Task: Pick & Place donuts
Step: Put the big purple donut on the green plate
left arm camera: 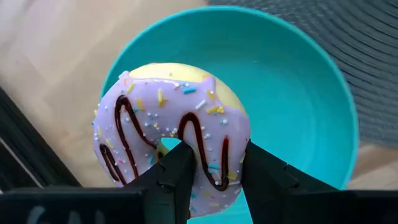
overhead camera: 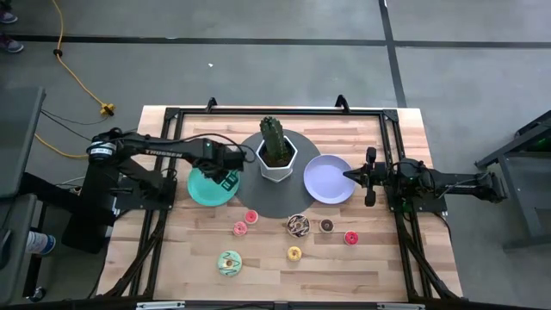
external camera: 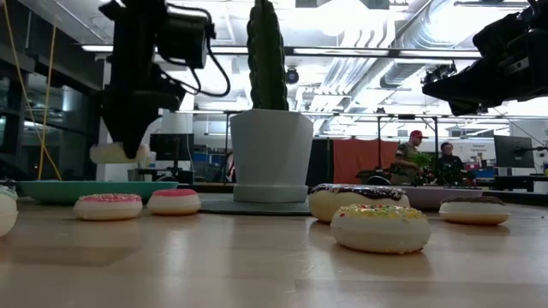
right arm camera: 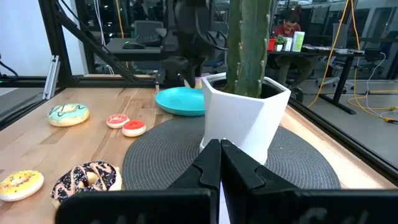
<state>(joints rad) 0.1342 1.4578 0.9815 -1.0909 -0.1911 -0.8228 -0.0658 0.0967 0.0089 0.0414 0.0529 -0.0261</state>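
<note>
Left gripper hangs over the teal plate, fingers clamped on the rim of a lilac donut with chocolate drizzle, held above the plate and not touching it. Right gripper waits at the right edge of the lavender plate, fingers together. Other donuts lie on the surface nearer: mint, yellow, chocolate-white, brown, red, two small pinkish-red ones. Potted cactus on a grey mat at centre.

Lilac donut, chocolate zigzags; teal plate
</note>
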